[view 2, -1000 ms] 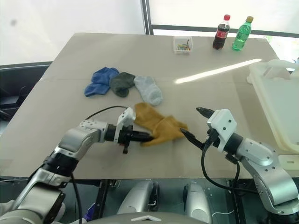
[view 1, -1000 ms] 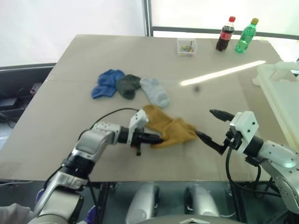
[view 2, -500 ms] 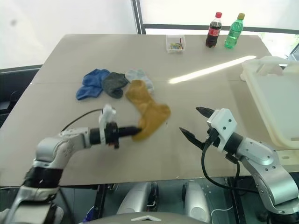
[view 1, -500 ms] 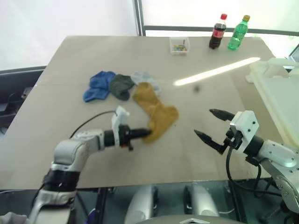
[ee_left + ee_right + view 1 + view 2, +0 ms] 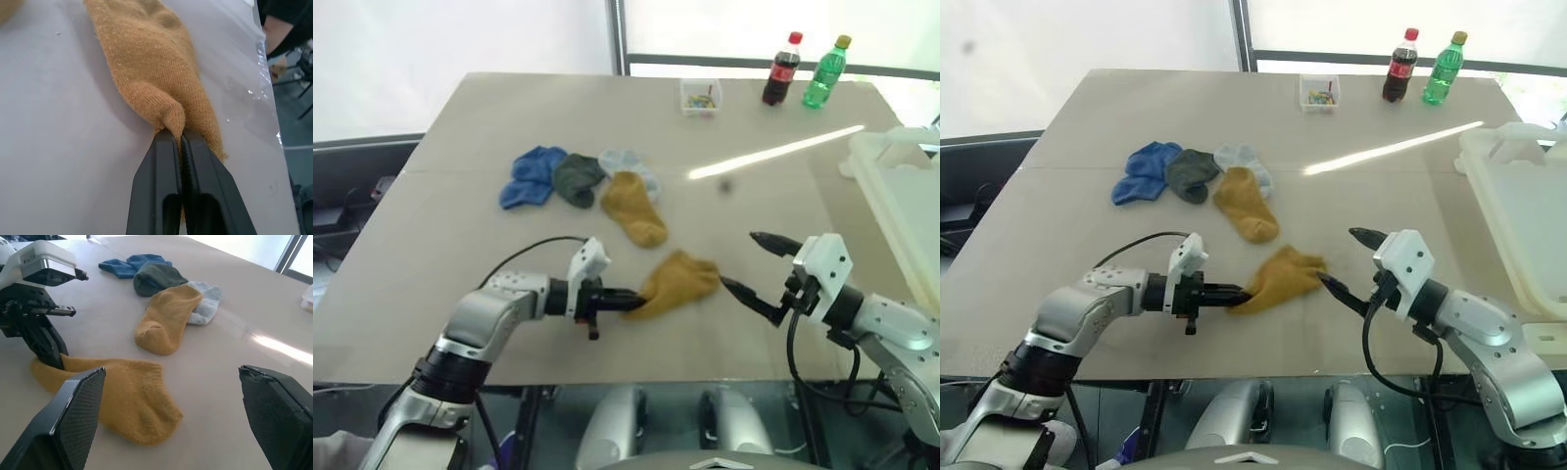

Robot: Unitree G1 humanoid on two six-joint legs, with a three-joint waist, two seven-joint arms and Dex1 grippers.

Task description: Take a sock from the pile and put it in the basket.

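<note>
Left gripper (image 5: 619, 297) has its jaws pressed together, pinching the cuff end of a mustard sock (image 5: 677, 284) that lies on the table (image 5: 450, 235) just in front of the robot, apart from the pile (image 5: 582, 181). The sock's long axis runs left to right, from the left fingertips toward the right gripper (image 5: 752, 264). Right gripper jaws are spread wide and hold nothing, with the lower finger just beside the sock's toe end. White basket (image 5: 911, 211) sits at the far right, so the right arm is much nearer it; a handover rightward looks likely.
</note>
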